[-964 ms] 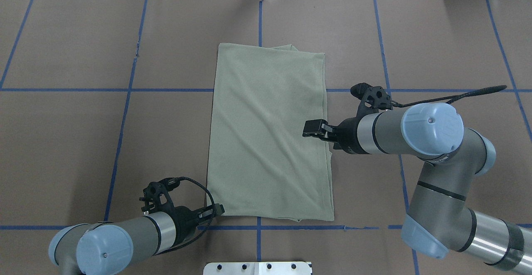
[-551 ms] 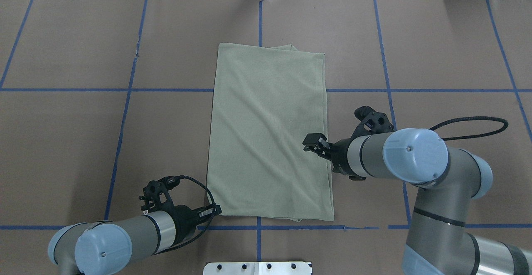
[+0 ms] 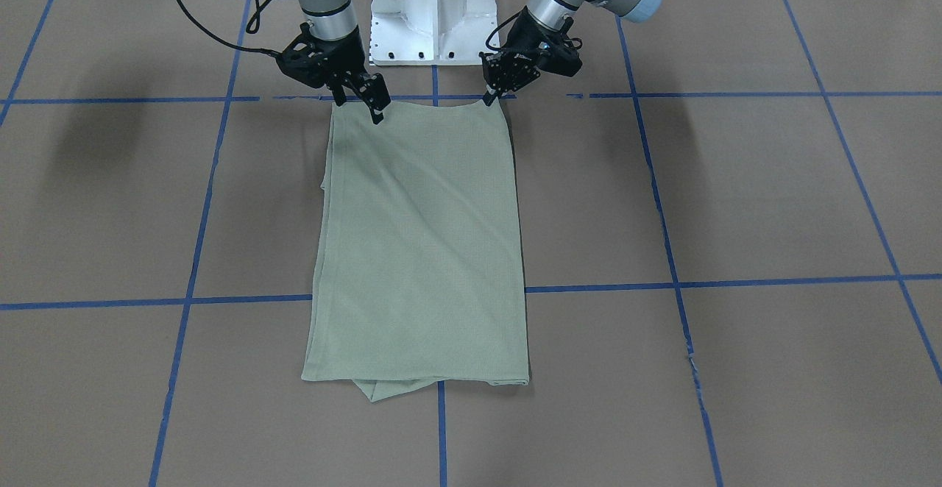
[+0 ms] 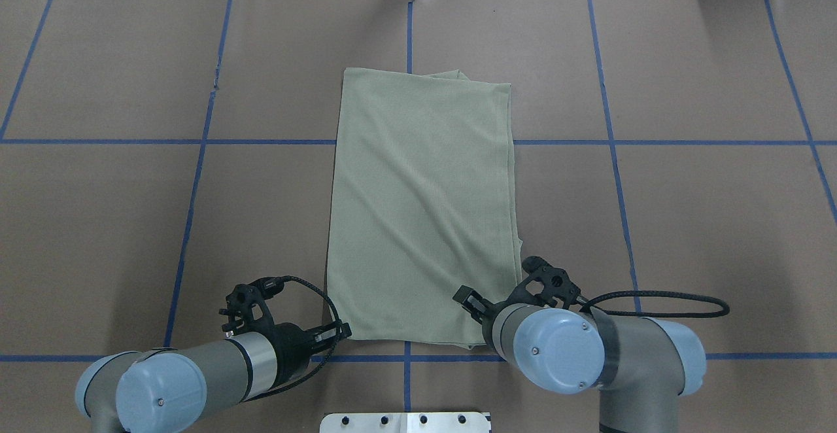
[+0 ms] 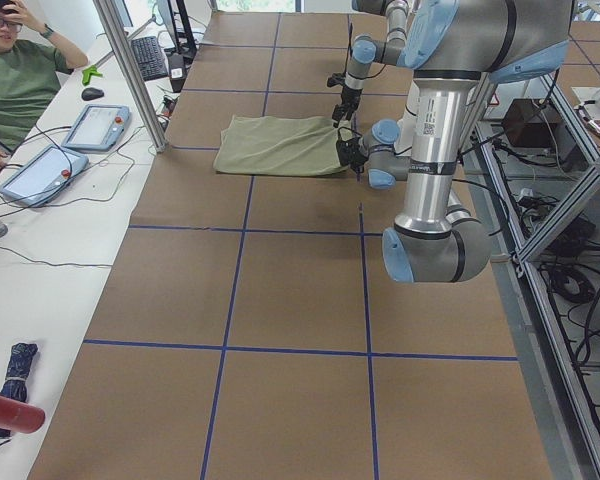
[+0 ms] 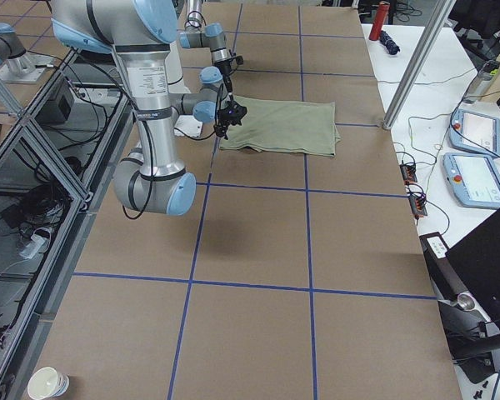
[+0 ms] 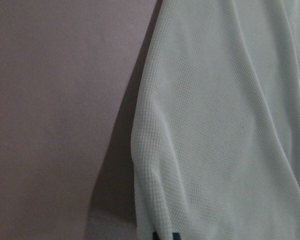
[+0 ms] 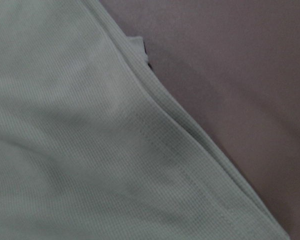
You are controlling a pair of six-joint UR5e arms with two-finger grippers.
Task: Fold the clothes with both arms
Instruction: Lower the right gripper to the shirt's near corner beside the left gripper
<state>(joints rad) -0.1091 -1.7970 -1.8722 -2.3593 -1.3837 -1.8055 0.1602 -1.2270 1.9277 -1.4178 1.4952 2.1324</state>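
The pale green shirt lies in the middle of the brown table. It is folded into a long narrow rectangle that runs away from the robot, and its short near edge sits just beyond a blue tape line. A bit of an under layer pokes out at the far edge, and stacked edges show along the shirt's right side. The left claw is low at the near left corner of the shirt, clenched on that corner. The front-facing view shows the corner drawn up slightly to the tips, and the left wrist view shows knit cloth running down to two dark fingertips set close together. The right claw is over the near right part of the shirt, just inside its right edge. Its two fingers are spread apart and grasp nothing; whether they touch the cloth I cannot tell. The right wrist view shows a stitched hem crossing diagonally against the table. A white pedestal stands between the two arms, and a person in a green top sits at the table's far side.
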